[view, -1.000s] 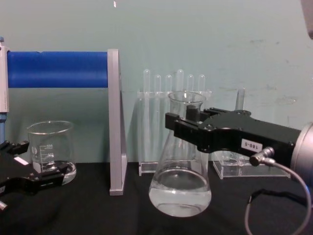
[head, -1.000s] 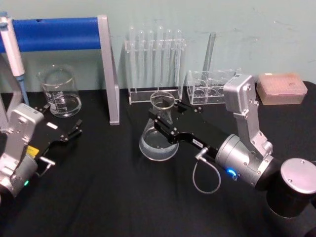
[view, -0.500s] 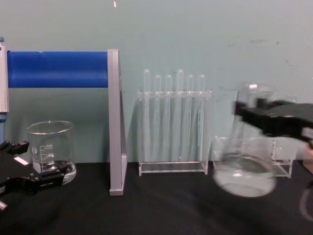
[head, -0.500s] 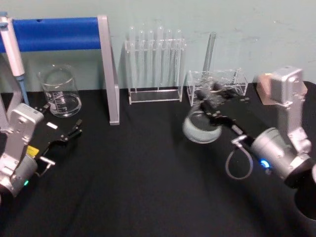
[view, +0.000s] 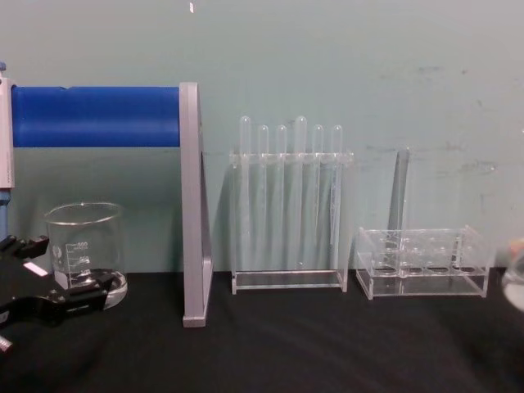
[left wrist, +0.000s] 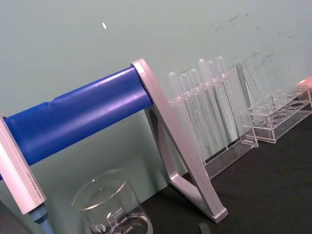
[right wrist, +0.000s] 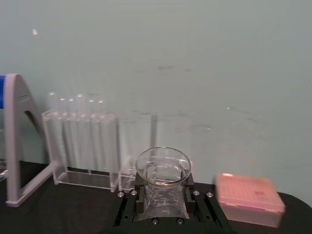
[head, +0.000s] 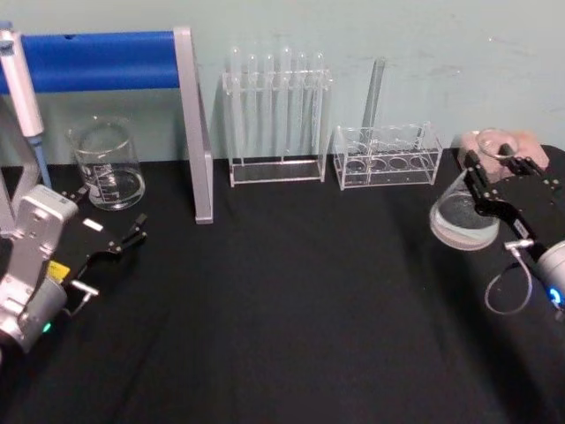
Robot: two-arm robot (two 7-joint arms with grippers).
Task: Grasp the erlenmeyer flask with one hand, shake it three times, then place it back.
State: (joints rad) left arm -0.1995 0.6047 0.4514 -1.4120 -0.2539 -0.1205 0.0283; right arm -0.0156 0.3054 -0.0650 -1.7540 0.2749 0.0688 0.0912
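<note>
**Flask swung out to the right side of the worktop**

Since one second ago the erlenmeyer flask has travelled from the middle of the black worktop to its far right. Half a second ago it was in front of the low clear rack; it now sits past that rack's right end, in front of the pink tip box.

Right gripper: fingers clamped on the flask's neck from both sides, just below the flared mouth. The right wrist view shows the open mouth between the two black fingers. Clear liquid lies in the wide base. Cannot tell whether the base clears the worktop. In the chest view a sliver of the flask shows at the right edge.

Left gripper: parked at the left of the worktop, fingers apart, holding nothing, in the same spot as in the earlier frames. It sits just in front of the glass beaker.

Unchanged along the back wall:
- blue-bar stand
- tall test tube rack
- low clear rack with one tube upright in it
</note>
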